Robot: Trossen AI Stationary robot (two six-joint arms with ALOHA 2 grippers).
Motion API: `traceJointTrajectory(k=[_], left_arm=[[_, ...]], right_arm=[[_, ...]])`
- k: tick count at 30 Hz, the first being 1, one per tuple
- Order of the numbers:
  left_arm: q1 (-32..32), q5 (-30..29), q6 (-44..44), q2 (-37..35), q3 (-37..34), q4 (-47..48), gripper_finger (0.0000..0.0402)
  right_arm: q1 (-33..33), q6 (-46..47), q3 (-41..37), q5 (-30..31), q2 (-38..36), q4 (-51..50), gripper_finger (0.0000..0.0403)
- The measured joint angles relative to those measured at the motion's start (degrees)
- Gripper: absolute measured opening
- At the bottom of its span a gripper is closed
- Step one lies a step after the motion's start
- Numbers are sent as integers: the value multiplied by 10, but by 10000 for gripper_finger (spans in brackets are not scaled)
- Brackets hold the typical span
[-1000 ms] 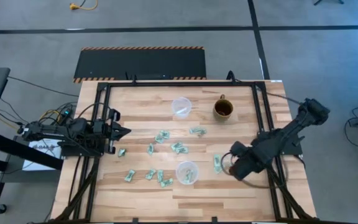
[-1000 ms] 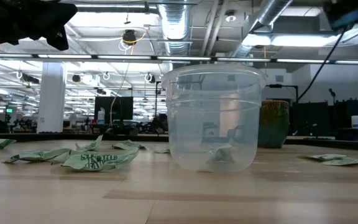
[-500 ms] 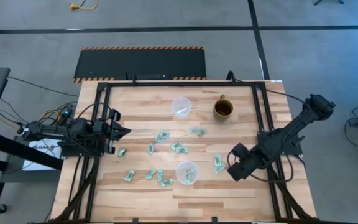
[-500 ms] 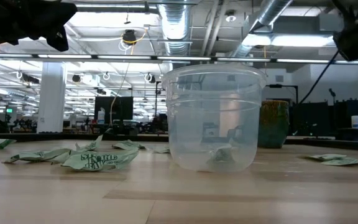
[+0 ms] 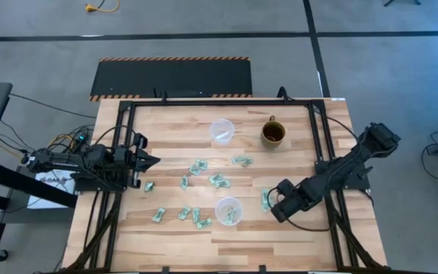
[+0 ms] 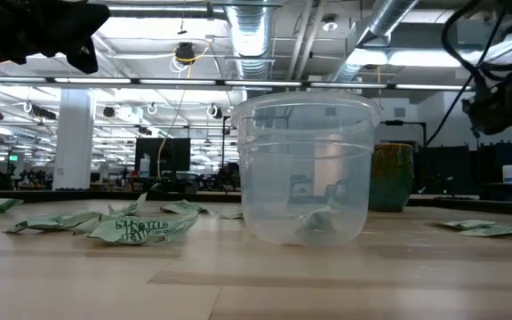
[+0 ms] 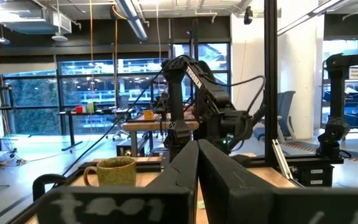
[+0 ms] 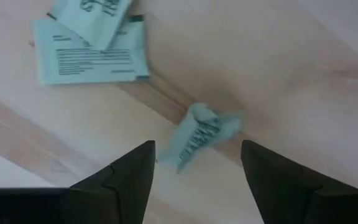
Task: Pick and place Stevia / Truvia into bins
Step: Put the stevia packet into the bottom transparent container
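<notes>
Light green and white Stevia packets (image 5: 217,181) lie scattered flat on the wooden table between two clear cups. The far cup (image 5: 222,131) stands near the table's far edge. The near cup (image 5: 229,211) has a few packets in it, as the low view also shows in that cup (image 6: 305,169). My right gripper (image 5: 274,207) is open, low over the packets just right of the near cup. In the right wrist view its fingers (image 8: 197,147) stand on either side of a crumpled packet (image 8: 202,132) without touching it. My left gripper (image 5: 152,161) waits shut at the table's left edge.
A brown mug (image 5: 273,133) stands right of the far cup. Two flat packets (image 8: 89,53) lie just beyond the crumpled one. More packets (image 5: 181,215) lie left of the near cup. A black frame (image 5: 314,137) runs around the table's edges.
My right gripper has moved toward the table's left and come down toward the packets beside the near cup; in the low view it has dropped into sight at the upper right. The packets and cups have stayed where they were.
</notes>
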State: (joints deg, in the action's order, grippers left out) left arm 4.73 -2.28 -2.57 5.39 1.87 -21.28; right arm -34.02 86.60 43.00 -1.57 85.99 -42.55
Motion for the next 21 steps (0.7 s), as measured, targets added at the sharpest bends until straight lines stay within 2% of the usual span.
traceJointTrajectory(k=[7, 13, 17, 21], left_arm=[[0, 0, 0, 0, 0, 0, 0], [0, 0, 0, 0, 0, 0, 0], [0, 0, 0, 0, 0, 0, 0], [0, 0, 0, 0, 0, 0, 0]], right_arm=[[17, 1, 5, -24, 50, 5, 226], [16, 1, 6, -27, 58, 0, 205], [14, -2, 8, -29, 53, -4, 173], [13, -5, 8, -32, 47, -5, 122]])
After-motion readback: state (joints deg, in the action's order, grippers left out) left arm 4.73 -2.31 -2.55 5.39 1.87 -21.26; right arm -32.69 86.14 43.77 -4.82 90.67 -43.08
